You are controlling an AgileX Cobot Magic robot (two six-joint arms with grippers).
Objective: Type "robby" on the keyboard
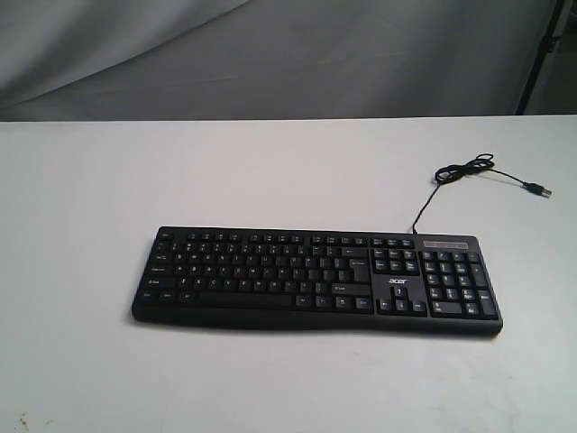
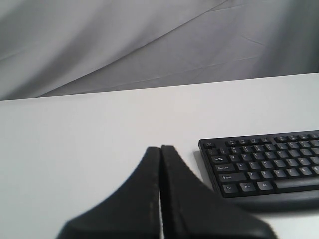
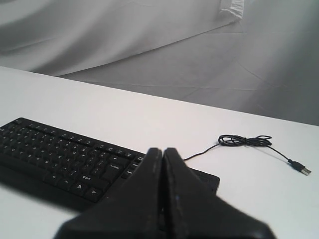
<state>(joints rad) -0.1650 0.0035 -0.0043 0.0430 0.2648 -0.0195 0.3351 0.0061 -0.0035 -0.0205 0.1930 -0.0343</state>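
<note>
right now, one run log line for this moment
long flat black keyboard: untouched, on white table | left gripper: shut | right gripper: shut | thin black cable: unplugged

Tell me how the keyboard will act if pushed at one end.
The keyboard looks long, flat and rigid, so it probably slides or pivots on the smooth table rather than tipping. Its thin cable lies loose and unplugged, so it likely offers little resistance.

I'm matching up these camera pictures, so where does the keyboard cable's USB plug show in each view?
Exterior view: USB plug lies on the table, right of and behind the keyboard.
Left wrist view: not in it.
Right wrist view: plug at the free end of the coiled cable.
Shared landmark: the keyboard.
</note>
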